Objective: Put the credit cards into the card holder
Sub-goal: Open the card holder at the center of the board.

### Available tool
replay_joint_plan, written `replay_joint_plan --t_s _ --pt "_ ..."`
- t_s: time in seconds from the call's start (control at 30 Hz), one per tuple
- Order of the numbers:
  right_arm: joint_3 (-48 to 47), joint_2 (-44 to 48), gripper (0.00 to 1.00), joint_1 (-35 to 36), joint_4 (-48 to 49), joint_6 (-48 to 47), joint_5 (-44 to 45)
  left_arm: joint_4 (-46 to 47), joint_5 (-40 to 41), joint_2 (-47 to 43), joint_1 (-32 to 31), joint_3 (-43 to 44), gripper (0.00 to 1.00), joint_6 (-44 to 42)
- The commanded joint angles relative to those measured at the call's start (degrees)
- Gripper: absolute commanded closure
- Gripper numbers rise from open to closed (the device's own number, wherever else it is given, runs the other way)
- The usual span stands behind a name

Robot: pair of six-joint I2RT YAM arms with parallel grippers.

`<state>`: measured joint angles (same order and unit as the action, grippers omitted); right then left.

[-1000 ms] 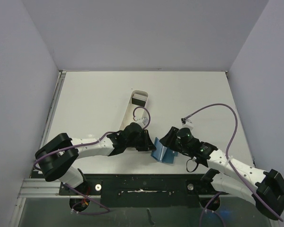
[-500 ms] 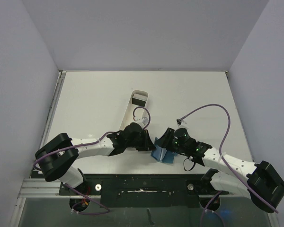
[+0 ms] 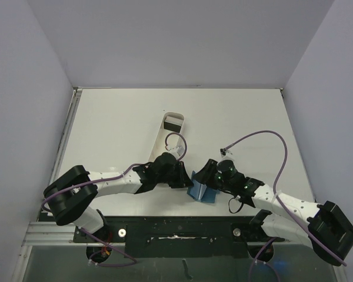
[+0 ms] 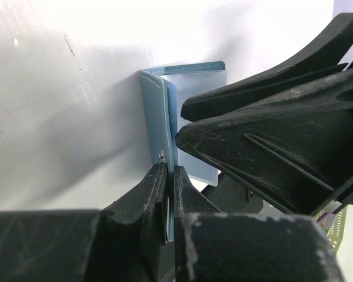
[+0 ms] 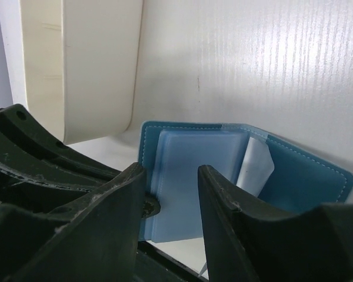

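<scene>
The teal-blue card holder (image 3: 201, 191) stands open near the table's front edge, between both grippers. My left gripper (image 4: 169, 174) is shut on the edge of one cover of the card holder (image 4: 157, 111). My right gripper (image 5: 170, 173) is open, its jaws straddling the light blue clear pockets (image 5: 191, 170) of the card holder (image 5: 306, 176); I see no card in it. A white slip (image 5: 256, 165) sits in one pocket. One dark credit card (image 3: 173, 124) lies in the far end of the white tray (image 3: 163, 140). Other cards are not visible.
The long white oblong tray (image 5: 94, 64) lies just beyond the holder, left of my right gripper. The right gripper's black fingers (image 4: 270, 135) crowd the left wrist view. The left gripper's fingers (image 5: 35, 158) sit close at the left of the right wrist view.
My right gripper has moved a little left, closer onto the card holder. The left arm and the holder have stayed put.
</scene>
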<state>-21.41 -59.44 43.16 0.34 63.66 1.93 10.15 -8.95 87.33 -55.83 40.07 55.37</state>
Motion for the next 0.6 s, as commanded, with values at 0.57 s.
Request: replay_joint_plan --t_s 0.57 --pt "1.5 0.1 0.64 -0.4 3.6 0.9 1.1 3.4 0.3 -0.7 -0.2 0.5 0.99 0.4"
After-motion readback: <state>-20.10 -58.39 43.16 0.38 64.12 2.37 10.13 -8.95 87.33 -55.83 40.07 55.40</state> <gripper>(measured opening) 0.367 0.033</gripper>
